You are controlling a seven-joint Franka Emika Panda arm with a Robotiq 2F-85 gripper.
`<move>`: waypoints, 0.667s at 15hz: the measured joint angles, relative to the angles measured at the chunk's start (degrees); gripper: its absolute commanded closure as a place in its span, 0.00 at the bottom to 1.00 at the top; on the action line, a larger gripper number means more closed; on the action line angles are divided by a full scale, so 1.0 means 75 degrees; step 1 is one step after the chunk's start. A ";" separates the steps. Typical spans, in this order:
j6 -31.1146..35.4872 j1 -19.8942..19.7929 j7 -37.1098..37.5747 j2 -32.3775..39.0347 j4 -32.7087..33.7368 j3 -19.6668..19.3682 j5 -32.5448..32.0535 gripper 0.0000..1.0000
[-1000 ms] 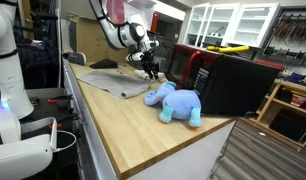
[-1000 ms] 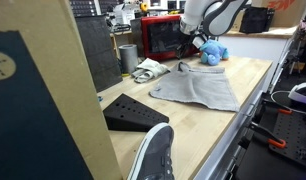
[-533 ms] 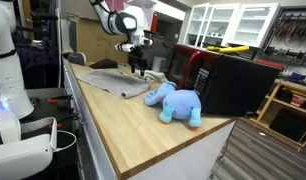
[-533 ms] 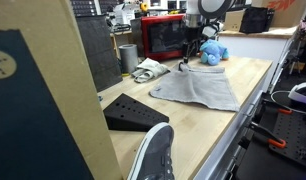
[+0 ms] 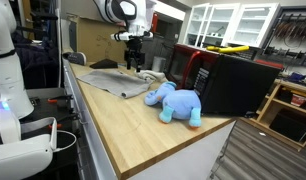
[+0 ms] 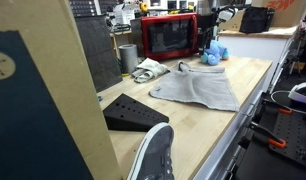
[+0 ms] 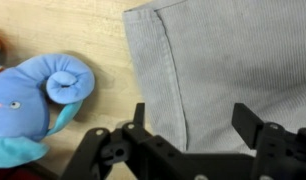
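My gripper (image 7: 191, 112) hangs above the counter (image 5: 123, 135) with its jaws spread wide and nothing between them. In the wrist view both fingers (image 7: 139, 112) stand apart, one over bare fabric and one over wood, touching nothing. Directly under me is one grey cloth (image 7: 233, 60), spread flat, its stitched hem running down the wood just inside my finger on that side. In both exterior views the grey cloth (image 5: 118, 82) (image 6: 198, 88) covers the middle of the counter, with one side close to the open long edge. My gripper (image 5: 136, 66) (image 6: 205, 42) is poised well above the end of the cloth that lies towards the toy. I count one blue plush elephant (image 7: 28, 100), lying on the wood just beside the cloth's edge and apart from it by a narrow strip of counter. I cannot tell from the exterior views whether they touch. The blue plush elephant (image 5: 175, 103) (image 6: 213, 53) rests on its side towards the back edge of the counter. In an exterior view one red microwave (image 6: 168, 37) stands along that back edge. Beside it are one metal cup (image 6: 128, 57) and one crumpled white rag (image 6: 148, 70). Nearer the camera in that view, one black wedge (image 6: 133, 112) sits near the counter's end, close to the cloth, and one shoe (image 6: 151, 155) fills the foreground.
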 measured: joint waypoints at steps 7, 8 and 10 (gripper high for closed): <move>0.0658 -0.0026 0.0852 0.0951 -0.0447 -0.0065 -0.0680 0.95; 0.0664 -0.0049 0.0954 0.1039 -0.0440 -0.0119 -0.0793 0.99; 0.0664 -0.0090 0.1099 0.1151 -0.0432 -0.0279 -0.1106 1.00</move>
